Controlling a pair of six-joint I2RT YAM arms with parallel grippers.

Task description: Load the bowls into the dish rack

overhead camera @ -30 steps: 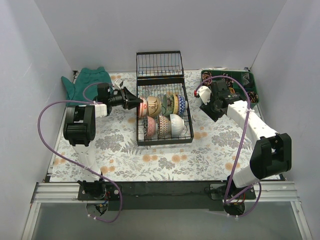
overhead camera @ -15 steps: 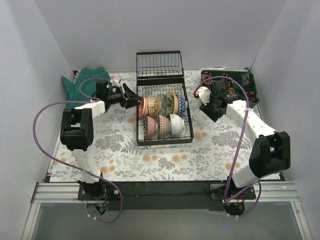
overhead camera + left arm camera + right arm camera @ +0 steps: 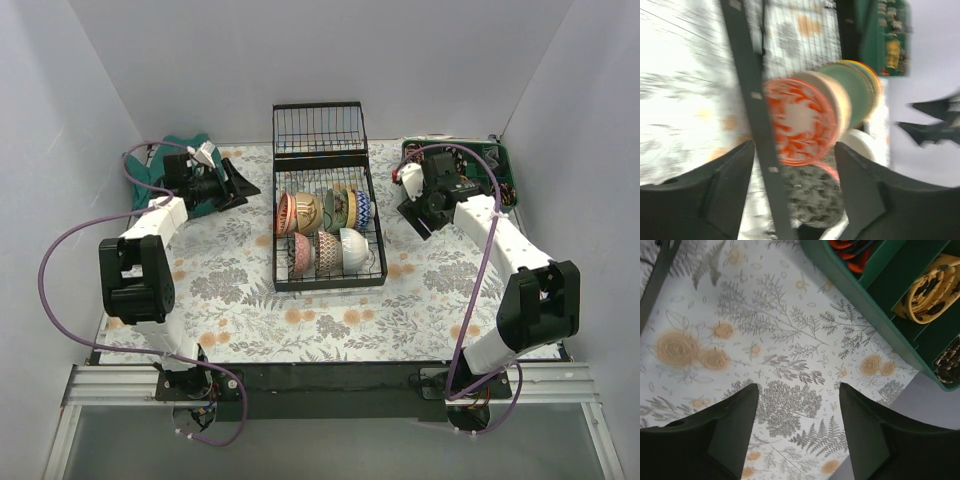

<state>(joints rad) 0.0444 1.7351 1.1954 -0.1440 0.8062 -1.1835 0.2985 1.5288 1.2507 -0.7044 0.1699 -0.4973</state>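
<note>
The black wire dish rack (image 3: pixel 330 283) stands mid-table with its grid panel (image 3: pixel 318 128) hinged up at the back. Several bowls stand on edge in it, in two rows. The red-orange bowl (image 3: pixel 285 213) ends the back row at the left, and the white bowl (image 3: pixel 356 248) ends the front row at the right. My left gripper (image 3: pixel 236 186) is open and empty, left of the rack and apart from it. In the blurred left wrist view it (image 3: pixel 794 147) faces the red-orange bowl (image 3: pixel 799 120) past the rack's rim (image 3: pixel 752 100). My right gripper (image 3: pixel 417 217) (image 3: pixel 799 390) hangs open over bare cloth, right of the rack.
A green compartment tray (image 3: pixel 500 165) (image 3: pixel 880 315) holding small items sits at the back right, close to my right gripper. A teal cloth (image 3: pixel 160 165) lies at the back left, under my left wrist. White walls enclose the flowered tablecloth (image 3: pixel 300 320).
My left gripper opened and drew back left from the rack, leaving the red-orange bowl standing in the back row. My right gripper opened wider and barely moved.
</note>
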